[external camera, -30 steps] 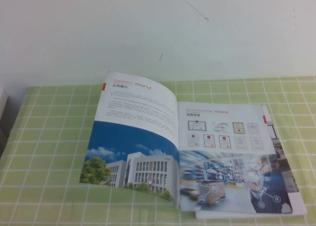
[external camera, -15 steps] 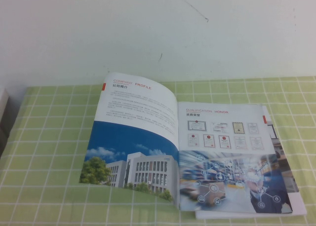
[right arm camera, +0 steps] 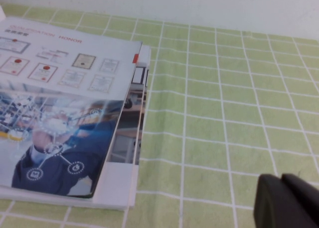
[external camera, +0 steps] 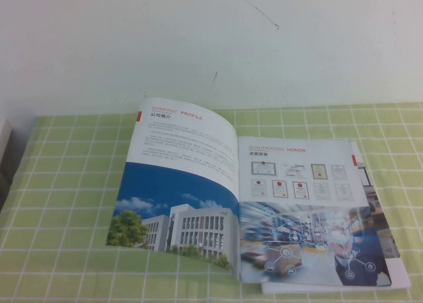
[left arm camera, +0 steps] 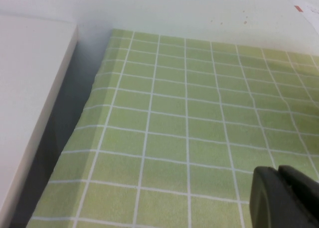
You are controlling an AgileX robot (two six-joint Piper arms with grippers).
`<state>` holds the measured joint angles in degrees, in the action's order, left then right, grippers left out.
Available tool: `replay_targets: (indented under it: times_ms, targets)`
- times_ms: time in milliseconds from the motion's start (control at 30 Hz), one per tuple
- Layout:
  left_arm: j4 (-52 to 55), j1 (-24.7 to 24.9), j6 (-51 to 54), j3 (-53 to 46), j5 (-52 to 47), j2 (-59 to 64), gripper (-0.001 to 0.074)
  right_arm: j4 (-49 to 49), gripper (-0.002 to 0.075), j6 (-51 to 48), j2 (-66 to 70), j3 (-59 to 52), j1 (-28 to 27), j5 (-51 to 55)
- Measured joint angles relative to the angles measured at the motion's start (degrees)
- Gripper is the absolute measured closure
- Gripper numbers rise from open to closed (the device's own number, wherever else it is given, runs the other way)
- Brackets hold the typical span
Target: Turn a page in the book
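Your book [external camera: 258, 204] lies open on the green checked cloth [external camera: 66, 204] covering the desk, toward the right of centre. The "COMPANY PROFILE" leaf [external camera: 182, 177] arches up on the left; the page [external camera: 301, 210] headed "QUALIFICATION HONOR" lies flat on the right, its outer edge resting on the sheets beneath. Your right gripper [right arm camera: 288, 202] hangs just off the book's right edge over bare cloth, jaws shut on nothing. Your left gripper [left arm camera: 284, 198] sits well apart at the far left, near a white block [left arm camera: 30, 103]; its jaws seem closed, though only the tips show.
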<state>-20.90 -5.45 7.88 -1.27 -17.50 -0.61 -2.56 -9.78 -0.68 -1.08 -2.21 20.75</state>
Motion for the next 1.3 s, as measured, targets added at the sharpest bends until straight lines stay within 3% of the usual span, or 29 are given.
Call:
replay_targets:
  times_ms: [267,400,500,600,767,1067,1133,1300]
  targets:
    - [-3.19,0.00,0.00,0.00,-0.10,0.00,0.0739,-3.39,0.0729,0.69,0.00,-0.04,0.00,-0.25]
    - [-19.29,0.00,0.00,0.00,1.24,0.00,0.0739,-24.19,0.0729,7.08,0.00,-0.52,0.00,-0.85]
    - [-39.10,0.00,0.00,0.00,3.66,0.00,0.0739,-42.50,0.0729,12.86,0.00,-0.61,0.00,-1.17]
    - [-50.15,0.00,-0.10,0.00,9.11,0.00,0.0739,-49.80,0.0729,12.45,0.00,-0.61,0.00,-2.24]
    - [-54.49,0.00,0.36,0.00,16.58,0.00,0.0739,-50.52,0.0729,0.76,0.00,-0.61,0.00,-2.45]
    - [-55.64,0.00,2.09,0.00,12.65,0.00,0.0739,-50.64,0.0729,-11.66,0.00,-0.61,0.00,1.10]
    - [-55.64,0.00,6.15,0.00,9.88,0.00,0.0739,-50.64,0.0729,-12.53,0.00,-0.61,0.00,1.39]
    - [-54.05,0.00,27.75,6.38,-0.77,0.88,0.0739,-51.01,0.0729,-14.51,1.44,-0.61,0.00,1.70]
